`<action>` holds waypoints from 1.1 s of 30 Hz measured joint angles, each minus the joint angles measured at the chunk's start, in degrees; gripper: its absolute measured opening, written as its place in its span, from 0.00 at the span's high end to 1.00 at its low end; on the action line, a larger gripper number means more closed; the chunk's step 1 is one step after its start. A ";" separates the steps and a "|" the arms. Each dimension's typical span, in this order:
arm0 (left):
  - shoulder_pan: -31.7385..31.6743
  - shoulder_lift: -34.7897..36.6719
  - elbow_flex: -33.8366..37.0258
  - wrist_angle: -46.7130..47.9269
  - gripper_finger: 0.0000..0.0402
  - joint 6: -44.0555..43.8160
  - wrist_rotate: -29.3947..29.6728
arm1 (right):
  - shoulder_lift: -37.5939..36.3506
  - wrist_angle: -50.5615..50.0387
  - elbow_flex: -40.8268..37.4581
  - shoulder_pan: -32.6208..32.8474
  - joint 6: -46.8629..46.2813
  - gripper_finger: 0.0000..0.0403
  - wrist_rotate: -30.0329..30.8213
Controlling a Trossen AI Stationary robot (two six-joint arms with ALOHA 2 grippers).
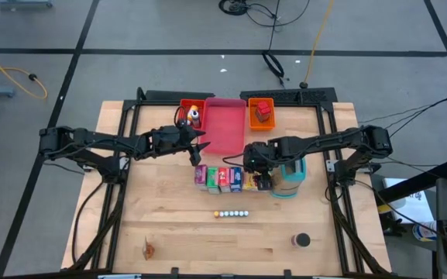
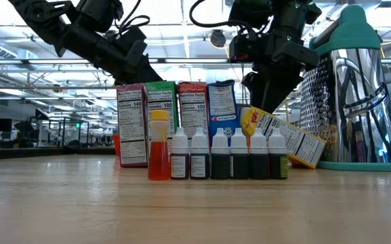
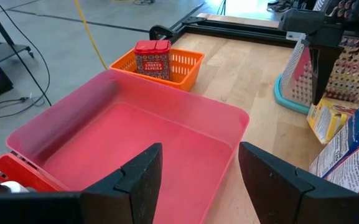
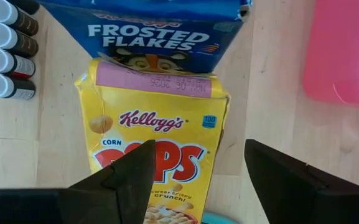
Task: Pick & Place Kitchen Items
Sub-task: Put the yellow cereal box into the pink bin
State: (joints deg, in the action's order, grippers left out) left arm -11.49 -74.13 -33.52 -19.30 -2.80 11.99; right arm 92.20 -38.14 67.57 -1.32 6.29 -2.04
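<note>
Overhead, I'm seeing the right gripper [image 1: 259, 164] hanging over the row of food boxes [image 1: 225, 178], at its teal-holder end; the left gripper [image 1: 198, 147] is sitting farther off, over the pink tray [image 1: 221, 128].

Level with the table, the yellow Corn Pops box [image 2: 283, 137] is leaning tilted beside the blue Frosted Flakes box [image 2: 221, 103], directly under the right arm.

Left wrist: fingers [image 3: 143, 175] parted, holding nothing, pointing into the tray.

Right wrist: fingers [image 4: 129, 171] spread wide, only the left one over the box, its long axis running away from me.

wooden table [image 1: 169, 225] | cereal boxes [image 1: 227, 179], bottle row [image 1: 231, 213], trays [image 1: 225, 125], grater [image 1: 290, 180], dark can [image 1: 302, 240], possibly
</note>
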 joint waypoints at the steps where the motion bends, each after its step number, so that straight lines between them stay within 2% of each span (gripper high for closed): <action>1: 0.00 0.00 0.00 0.02 0.47 -0.01 0.00 | 0.00 0.01 0.00 0.00 0.03 0.41 -0.09; 7: 0.01 0.00 0.01 0.13 0.47 0.00 0.00 | 0.00 2.94 -1.98 -0.19 0.31 0.41 -4.03; 13: 0.00 0.00 0.00 0.23 0.47 0.00 0.00 | 0.00 6.39 -6.10 -0.85 0.96 0.43 -4.04; 17: 0.00 0.00 0.00 0.23 0.47 0.02 0.00 | 0.00 6.68 -7.34 -1.15 0.89 0.52 -4.07; 25: 0.00 0.00 0.00 0.23 0.47 0.02 0.02 | 0.00 8.40 -7.50 -1.22 0.58 0.80 -4.04; 29: 0.01 0.00 0.00 0.21 0.47 0.01 0.02 | 0.00 8.38 -7.30 -1.22 0.45 0.84 -3.92; 33: 0.01 0.00 0.00 0.21 0.47 0.03 0.02 | 0.00 8.36 -7.28 -1.22 -0.34 0.80 -2.57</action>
State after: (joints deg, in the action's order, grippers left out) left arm -11.47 -74.13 -33.52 -19.09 -2.78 12.01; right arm 92.20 -29.78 60.29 -2.55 5.95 -4.62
